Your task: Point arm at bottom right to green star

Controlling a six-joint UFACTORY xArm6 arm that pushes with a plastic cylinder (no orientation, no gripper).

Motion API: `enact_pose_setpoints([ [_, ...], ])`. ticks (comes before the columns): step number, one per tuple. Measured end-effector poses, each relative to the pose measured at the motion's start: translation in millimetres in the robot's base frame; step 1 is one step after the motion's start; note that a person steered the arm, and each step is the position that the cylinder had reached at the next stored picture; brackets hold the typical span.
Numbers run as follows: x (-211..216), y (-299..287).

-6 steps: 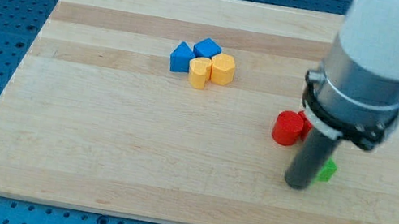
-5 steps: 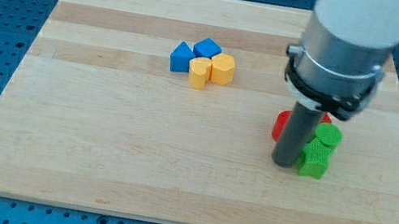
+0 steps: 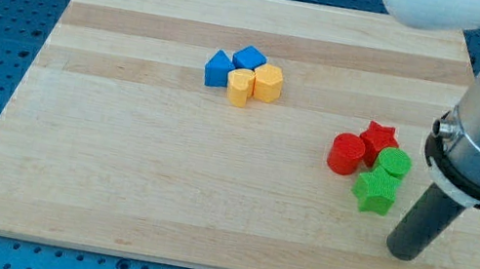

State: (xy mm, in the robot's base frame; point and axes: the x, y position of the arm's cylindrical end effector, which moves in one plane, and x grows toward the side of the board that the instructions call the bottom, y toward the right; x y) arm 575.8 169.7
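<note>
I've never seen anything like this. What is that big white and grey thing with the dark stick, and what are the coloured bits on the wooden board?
It is a robot arm. It has no hand, only a dark rod whose lower end, my tip, slides on the wooden board and pushes blocks about. One camera looks down at the board; where it is mounted is not known.

Nothing is held. My tip stands just to the lower right of the green star, apart from it. Around the star sit a green cylinder, a red cylinder and a red star. Further up and left, two blue blocks and two yellow blocks are bunched together.
</note>
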Motion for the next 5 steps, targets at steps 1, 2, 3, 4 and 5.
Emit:
enact_pose_setpoints([
  [1, -14.5, -0.4],
  [2, -36.9, -0.5],
  [3, -39.8, -1.9],
  [4, -40.6, -1.9],
  [5, -41.4, -1.9],
])
